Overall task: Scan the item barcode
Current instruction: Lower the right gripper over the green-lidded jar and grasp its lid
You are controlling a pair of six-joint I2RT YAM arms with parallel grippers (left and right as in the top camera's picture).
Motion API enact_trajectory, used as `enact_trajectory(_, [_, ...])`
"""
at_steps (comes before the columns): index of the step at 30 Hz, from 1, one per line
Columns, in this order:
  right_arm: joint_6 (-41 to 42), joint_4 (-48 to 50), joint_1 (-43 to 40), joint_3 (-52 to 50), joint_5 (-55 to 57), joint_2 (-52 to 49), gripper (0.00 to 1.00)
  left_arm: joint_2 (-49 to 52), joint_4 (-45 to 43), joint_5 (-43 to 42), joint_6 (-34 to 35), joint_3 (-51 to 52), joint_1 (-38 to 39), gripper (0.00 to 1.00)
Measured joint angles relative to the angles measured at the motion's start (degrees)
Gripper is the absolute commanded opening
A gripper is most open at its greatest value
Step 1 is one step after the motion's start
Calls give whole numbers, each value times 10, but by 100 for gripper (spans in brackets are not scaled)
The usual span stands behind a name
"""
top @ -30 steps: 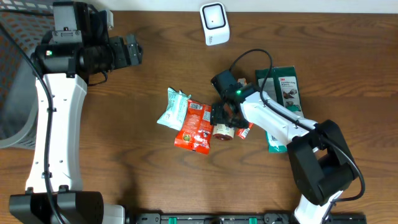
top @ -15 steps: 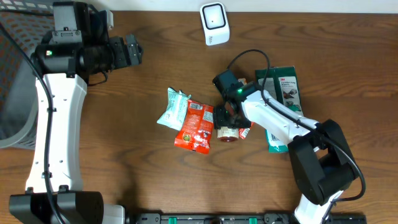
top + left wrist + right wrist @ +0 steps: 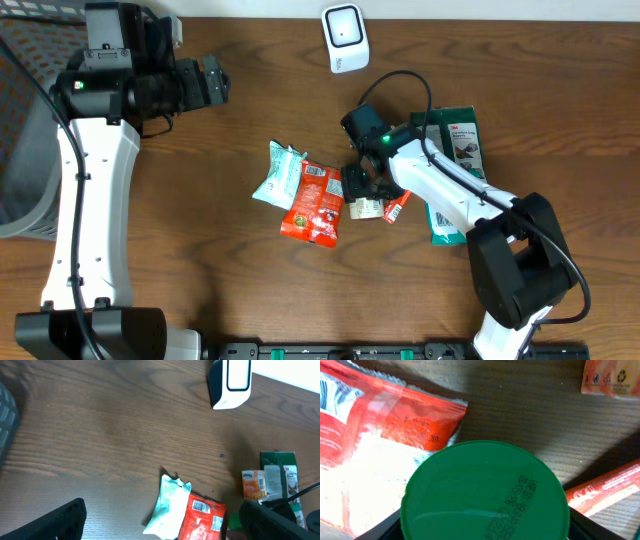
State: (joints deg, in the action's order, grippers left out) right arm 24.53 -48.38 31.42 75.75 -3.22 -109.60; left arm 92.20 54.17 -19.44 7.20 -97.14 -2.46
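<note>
A small jar with a green lid (image 3: 485,491) sits between my right gripper's (image 3: 485,522) fingers, which are still closing on the lid. In the overhead view the right gripper (image 3: 362,186) is at the table's middle. The jar's pale label (image 3: 366,207) shows just below it, beside a red pouch (image 3: 315,203). The white scanner (image 3: 344,38) stands at the far edge, well apart from the jar, and also shows in the left wrist view (image 3: 231,382). My left gripper (image 3: 215,80) hangs open and empty at the upper left, with dark fingers (image 3: 55,522) wide apart.
A mint-white pouch (image 3: 277,172) lies left of the red pouch. An orange-red stick (image 3: 396,208) and a green package (image 3: 460,150) lie right of the jar, under the right arm's cable. A grey mesh basket (image 3: 20,120) stands at the left edge.
The jar has tipped in the right gripper: its round red end showed before, its label side shows now. The right gripper turned slightly in place. The left arm stayed still.
</note>
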Motion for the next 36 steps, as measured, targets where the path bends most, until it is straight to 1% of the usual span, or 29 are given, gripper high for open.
enact_trajectory(5, [-3,-11,0,1,0,0,65,0,0,0,0,0,0,97])
enact_trajectory(9, [-5,-15,0,1,0,0,63,0,0,0,0,0,0,97])
enact_trajectory(11, [-7,-15,0,1,0,0,65,0,0,0,0,0,0,97])
enact_trajectory(17, [-9,-16,0,2,0,0,77,0,0,0,0,0,0,97])
enact_trajectory(18, [-9,-16,0,2,0,0,77,0,0,0,0,0,0,97])
enact_trajectory(27, [-9,23,0,2,0,0,76,0,0,0,0,0,0,98])
enact_trajectory(31, [-9,27,0,2,0,0,72,0,0,0,0,0,0,97])
enact_trajectory(36, [-9,23,0,2,0,-3,72,0,0,0,0,0,0,97])
